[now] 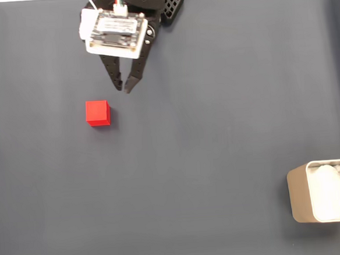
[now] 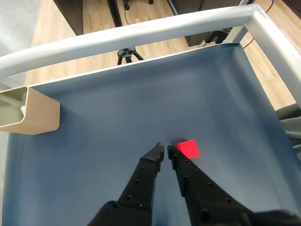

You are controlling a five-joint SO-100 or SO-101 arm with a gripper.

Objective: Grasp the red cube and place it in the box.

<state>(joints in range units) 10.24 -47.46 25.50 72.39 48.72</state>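
The black gripper (image 2: 166, 149) rises from the bottom edge of the wrist view, its two perforated fingers (image 2: 143, 181) nearly meeting at the tips with nothing between them, so it is closed and empty. Just right of the tips in that view lies the red cube (image 2: 189, 149), apart from them on the dark blue mat (image 2: 141, 103).

The box (image 2: 35, 113) sits at the left edge of the wrist view, tan and thin-walled; in the fixed view the box (image 1: 299, 195) is at the lower right, cut by the frame, with crumpled white lining (image 1: 331, 192) inside.

In the fixed view the gripper (image 1: 123, 86) points down-frame from the upper left, a white board (image 1: 116, 32) on the wrist; any print on it is too small to read. The red cube (image 1: 98, 112) lies lower left of the tips, well apart from the box.
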